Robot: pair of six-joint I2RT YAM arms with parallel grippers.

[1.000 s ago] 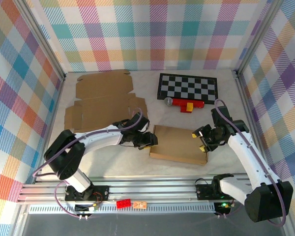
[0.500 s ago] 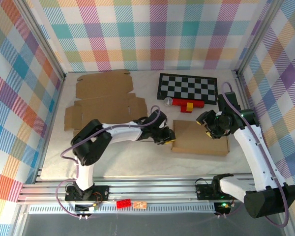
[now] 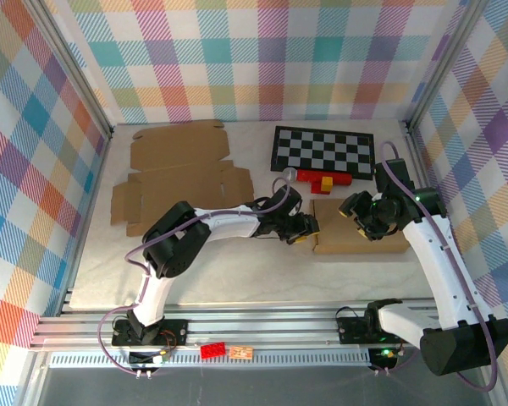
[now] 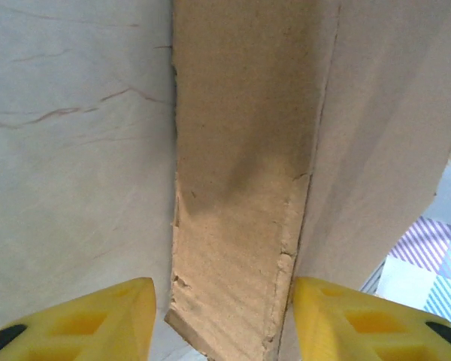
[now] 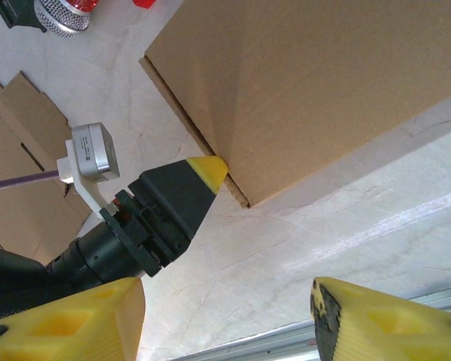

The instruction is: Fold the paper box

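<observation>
The paper box point(image 3: 366, 238) is a flat brown cardboard piece lying on the table right of centre. My left gripper point(image 3: 308, 228) reaches across to its left edge. In the left wrist view its yellow fingertips point(image 4: 98, 320) stand open either side of a narrow cardboard side panel point(image 4: 240, 150), with a gap on the left. My right gripper point(image 3: 361, 213) hovers over the box's top. In the right wrist view the right gripper point(image 5: 225, 316) is open over bare table, the box point(image 5: 323, 75) lies beyond it, and a left fingertip point(image 5: 207, 171) touches the box's corner.
Flat unfolded cardboard sheets point(image 3: 182, 173) lie at the back left. A checkerboard point(image 3: 324, 150) sits at the back, with a red toy and silver knob point(image 3: 320, 180) just behind the box. A metal rail point(image 3: 254, 326) runs along the near edge.
The box has slid right and toward the back. My left arm stretched rightward with it. My right gripper moved back and to the right.
</observation>
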